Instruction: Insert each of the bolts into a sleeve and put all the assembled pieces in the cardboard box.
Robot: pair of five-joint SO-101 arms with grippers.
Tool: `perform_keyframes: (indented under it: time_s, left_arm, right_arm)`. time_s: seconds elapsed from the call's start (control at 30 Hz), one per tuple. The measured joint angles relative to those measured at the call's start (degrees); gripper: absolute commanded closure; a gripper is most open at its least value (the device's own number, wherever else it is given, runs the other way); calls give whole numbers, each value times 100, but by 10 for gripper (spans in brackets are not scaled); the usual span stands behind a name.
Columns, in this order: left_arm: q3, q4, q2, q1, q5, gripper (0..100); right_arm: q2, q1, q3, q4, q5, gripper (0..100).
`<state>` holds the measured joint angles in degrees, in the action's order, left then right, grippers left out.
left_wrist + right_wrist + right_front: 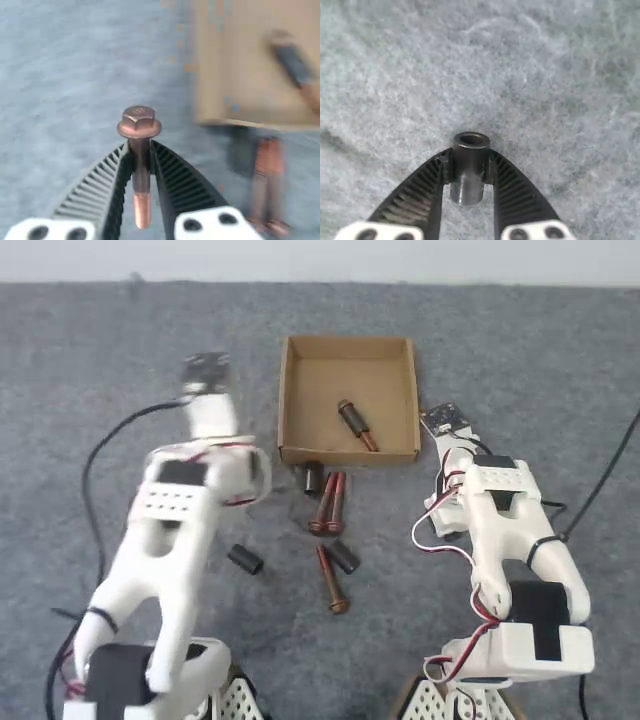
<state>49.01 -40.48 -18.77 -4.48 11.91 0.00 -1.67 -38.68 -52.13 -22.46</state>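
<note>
My left gripper (140, 146) is shut on a copper bolt (140, 165), hex head beyond the fingertips, held above the carpet left of the cardboard box (235, 75). My right gripper (469, 156) is shut on a black sleeve (469, 170), bore end facing up, over bare carpet. The cardboard box (348, 452) holds one assembled piece (356, 425). In front of it lie a sleeve (312, 477), two bolts side by side (331, 503), another bolt (332, 581) and two more sleeves (344, 556) (245, 559).
Grey carpet covers the table. The left arm (185, 500) stands left of the box and the right arm (500, 510) at the box's right front corner. Cables trail off beside both arms.
</note>
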Motion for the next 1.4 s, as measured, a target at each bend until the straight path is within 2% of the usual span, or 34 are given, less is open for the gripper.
perform_keyframes:
  time_s: [0.1,0.2,0.33,0.77,0.93,1.3,1.4]
  left_arm:
    - [747,949,0,-519,-79,988]
    - [1248,1556,0,-703,-105,988]
    - [1336,1732,0,-721,-202,988]
    - [1336,1767,0,-774,-580,988]
    - [1336,1767,0,-774,-580,988]
    - [1336,1767,0,-774,-580,988]
    - [1336,1767,0,-774,-580,988]
  right_arm:
    - [0,0,0,0,35,992]
    - [0,0,0,53,343,992]
    - [9,0,35,149,747,992]
    - [9,123,1688,396,835,992]
    - [114,141,1688,1793,853,992]
    - [1292,149,1143,6734,853,992]
    - [1723,132,1301,7411,853,992]
